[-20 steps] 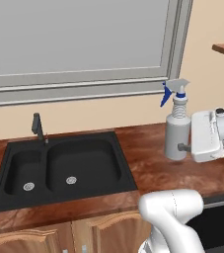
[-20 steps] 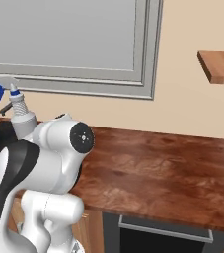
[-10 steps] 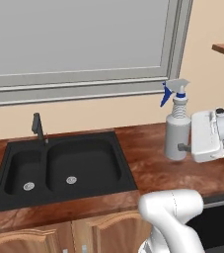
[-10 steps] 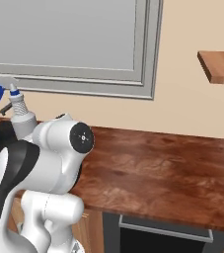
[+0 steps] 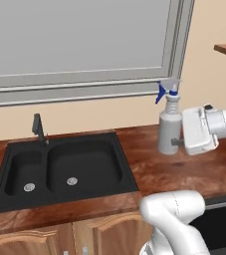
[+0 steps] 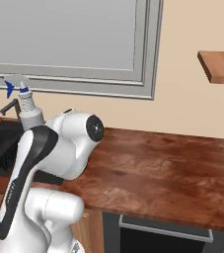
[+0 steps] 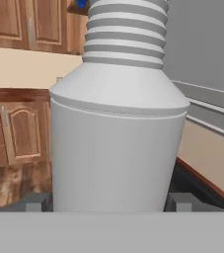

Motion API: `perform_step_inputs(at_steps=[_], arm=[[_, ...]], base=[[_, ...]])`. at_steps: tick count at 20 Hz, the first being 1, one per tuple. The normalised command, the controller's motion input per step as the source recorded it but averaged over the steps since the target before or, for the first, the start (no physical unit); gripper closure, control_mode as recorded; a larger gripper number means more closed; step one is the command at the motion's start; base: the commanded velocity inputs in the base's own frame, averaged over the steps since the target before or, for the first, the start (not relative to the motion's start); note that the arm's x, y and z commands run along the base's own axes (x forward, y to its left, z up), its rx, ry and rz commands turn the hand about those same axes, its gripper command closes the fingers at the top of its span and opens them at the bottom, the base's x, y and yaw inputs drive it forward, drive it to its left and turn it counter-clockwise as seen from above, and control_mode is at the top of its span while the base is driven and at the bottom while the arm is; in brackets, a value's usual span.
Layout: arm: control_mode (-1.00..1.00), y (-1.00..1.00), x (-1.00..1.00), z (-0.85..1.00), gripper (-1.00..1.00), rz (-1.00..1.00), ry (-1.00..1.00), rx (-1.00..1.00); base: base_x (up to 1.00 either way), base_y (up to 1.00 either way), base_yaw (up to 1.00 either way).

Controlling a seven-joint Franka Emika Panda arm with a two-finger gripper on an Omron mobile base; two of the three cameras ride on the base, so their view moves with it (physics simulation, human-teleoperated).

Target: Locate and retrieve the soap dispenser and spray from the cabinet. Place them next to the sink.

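Note:
The spray (image 5: 168, 130) is a grey bottle with a white ribbed neck and a blue trigger. It stands upright at counter level just right of the black double-basin sink (image 5: 128, 172). My gripper (image 5: 171, 142) reaches in from the right and is shut on its lower body. In the hand view the spray (image 7: 114, 138) sits between the two fingertips of my gripper (image 7: 111, 202), which press on its sides. In the right base view the arm hides the spray (image 6: 28, 112) except for its neck and nozzle. The cabinet shelf (image 6: 220, 66) hangs bare on the wall at the upper right. The soap dispenser is out of view.
A slim dark faucet (image 5: 38, 128) stands behind the sink's left basin. A grey-framed window (image 5: 84, 45) runs along the wall above. The wooden countertop (image 6: 172, 173) stretches to the right, with a dark oven front (image 6: 163, 237) under it. Oak cupboard doors (image 5: 30, 244) sit below the sink.
The gripper and the spray have shifted a little to the left in the left base view, toward the sink. The grip looks the same.

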Motion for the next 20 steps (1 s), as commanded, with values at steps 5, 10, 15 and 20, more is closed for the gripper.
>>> perform_step_inputs(at_steps=[5, 10, 15, 20], arm=[[-1.0, -0.13, 0.88, -0.21, 1.0, 0.26, 0.0, 0.06], [-1.0, -0.25, 0.83, -0.25, 1.0, 0.26, -0.06, 0.07], [-1.0, -0.38, 0.7, -0.44, 1.0, 0.16, -0.01, 0.01], [-1.0, -0.23, 0.26, -0.37, 1.0, 0.01, -0.01, -0.08]], base=[[0.0, 0.0, 0.0], [0.0, 0.0, 0.0], [0.0, 0.0, 0.0], [0.0, 0.0, 0.0]])
